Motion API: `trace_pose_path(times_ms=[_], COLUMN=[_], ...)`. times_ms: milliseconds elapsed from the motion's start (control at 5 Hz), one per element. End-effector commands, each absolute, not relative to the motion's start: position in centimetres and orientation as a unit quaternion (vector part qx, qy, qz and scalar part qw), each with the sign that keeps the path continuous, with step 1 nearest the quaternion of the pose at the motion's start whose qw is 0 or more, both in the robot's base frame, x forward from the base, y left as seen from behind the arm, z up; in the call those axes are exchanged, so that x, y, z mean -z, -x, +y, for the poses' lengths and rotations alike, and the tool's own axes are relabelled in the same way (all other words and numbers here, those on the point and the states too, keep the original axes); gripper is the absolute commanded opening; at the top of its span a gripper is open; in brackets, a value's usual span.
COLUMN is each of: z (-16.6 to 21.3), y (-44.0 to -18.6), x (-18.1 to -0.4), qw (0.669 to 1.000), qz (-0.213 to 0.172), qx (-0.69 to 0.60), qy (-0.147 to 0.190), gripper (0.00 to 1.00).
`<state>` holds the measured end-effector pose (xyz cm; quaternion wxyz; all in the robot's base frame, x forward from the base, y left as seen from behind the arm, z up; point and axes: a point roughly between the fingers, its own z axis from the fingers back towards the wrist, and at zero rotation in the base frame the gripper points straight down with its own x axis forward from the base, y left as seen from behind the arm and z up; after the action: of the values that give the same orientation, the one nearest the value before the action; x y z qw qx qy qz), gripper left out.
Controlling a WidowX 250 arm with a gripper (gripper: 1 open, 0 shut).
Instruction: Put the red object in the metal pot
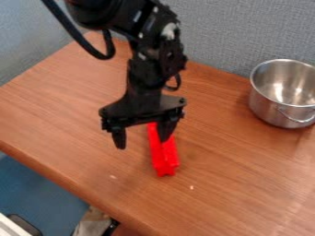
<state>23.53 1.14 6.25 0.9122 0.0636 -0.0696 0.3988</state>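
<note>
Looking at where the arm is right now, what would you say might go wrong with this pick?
The open gripper sits over the far end of the red object, not its middle, so a grasp there may let the bar tilt or slip. The bar's near end lies fairly close to the table edge; a nudge might push it off. The metal pot is well off to the right, a long carry.

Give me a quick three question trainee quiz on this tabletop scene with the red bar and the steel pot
1. True or false: the red bar already lies inside the steel pot.
2. The tool is: A) shut on the red bar, B) open above the red bar, C) inside the steel pot.
3. Fill in: the red bar lies flat on the ____ table.

Key: 1 false; 2 B; 3 wooden.
</note>
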Motion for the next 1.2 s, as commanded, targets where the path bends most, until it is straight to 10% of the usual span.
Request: trace_pose_path(times_ms=[0, 200, 400, 1000], z=[1.6, 2.0, 2.3, 0.5], y=[-23.7, -24.0, -24.0, -24.6], x=[-7.5, -6.9, -6.8, -7.2], qw=[0.91, 0.919, 0.932, 0.899], qz=[-0.09, -0.085, -0.083, -0.078], qx=[-0.401, -0.382, -0.35, -0.43], qy=[-0.054, -0.047, -0.045, 0.018], gripper=[1.0, 0.0, 1.0, 1.0])
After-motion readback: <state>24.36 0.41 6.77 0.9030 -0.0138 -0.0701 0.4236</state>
